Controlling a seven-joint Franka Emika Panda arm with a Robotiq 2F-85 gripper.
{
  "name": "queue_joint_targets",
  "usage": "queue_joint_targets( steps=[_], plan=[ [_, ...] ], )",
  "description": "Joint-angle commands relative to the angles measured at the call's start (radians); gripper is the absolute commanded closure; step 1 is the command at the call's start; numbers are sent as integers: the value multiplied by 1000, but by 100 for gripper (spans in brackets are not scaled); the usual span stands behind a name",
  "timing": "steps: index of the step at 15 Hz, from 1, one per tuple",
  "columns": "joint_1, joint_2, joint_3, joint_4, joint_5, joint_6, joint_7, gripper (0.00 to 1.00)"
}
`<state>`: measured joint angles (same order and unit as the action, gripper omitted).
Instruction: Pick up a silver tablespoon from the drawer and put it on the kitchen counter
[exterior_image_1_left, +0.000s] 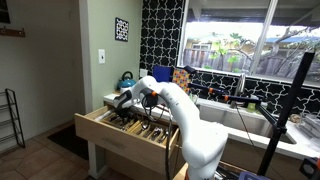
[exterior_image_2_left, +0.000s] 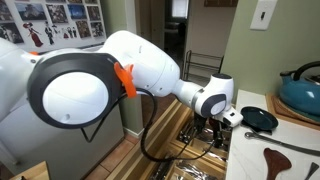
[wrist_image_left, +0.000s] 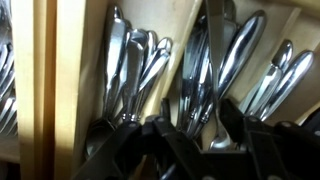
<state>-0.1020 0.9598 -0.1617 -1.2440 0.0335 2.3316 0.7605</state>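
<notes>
The light-wood drawer (exterior_image_1_left: 120, 140) stands pulled open, and its compartments hold many silver pieces of cutlery. In the wrist view, wooden dividers (wrist_image_left: 60, 90) separate rows of spoons and other cutlery. My gripper (wrist_image_left: 200, 125) is open and low in the drawer, its two dark fingers straddling the handles of several spoons. A large silver tablespoon (wrist_image_left: 240, 50) lies with its handle running down between the fingers. In both exterior views my gripper (exterior_image_1_left: 122, 108) (exterior_image_2_left: 213, 135) reaches down into the drawer (exterior_image_2_left: 190, 150). The white kitchen counter (exterior_image_2_left: 290, 165) lies beside it.
On the counter sit a teal pot (exterior_image_2_left: 300, 95), a small black pan (exterior_image_2_left: 260, 120) and a wooden spatula (exterior_image_2_left: 290, 158). A teal kettle (exterior_image_1_left: 127, 78) stands behind the arm. A sink (exterior_image_1_left: 250, 120) lies under the window. A black stand (exterior_image_1_left: 285, 110) rises at the right.
</notes>
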Motion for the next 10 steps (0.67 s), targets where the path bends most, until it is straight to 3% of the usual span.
queue_joint_targets(
  steps=[1,2,3,6,10],
  plan=[
    [-5,-11,7,-30,33,34,-39,58],
    [-3,-10,6,-29,32,34,-40,56],
    [-3,-10,7,-27,32,34,-43,62],
    [4,-2,6,-17,27,25,-50,58],
    [9,8,3,-3,24,16,-54,64]
  ],
)
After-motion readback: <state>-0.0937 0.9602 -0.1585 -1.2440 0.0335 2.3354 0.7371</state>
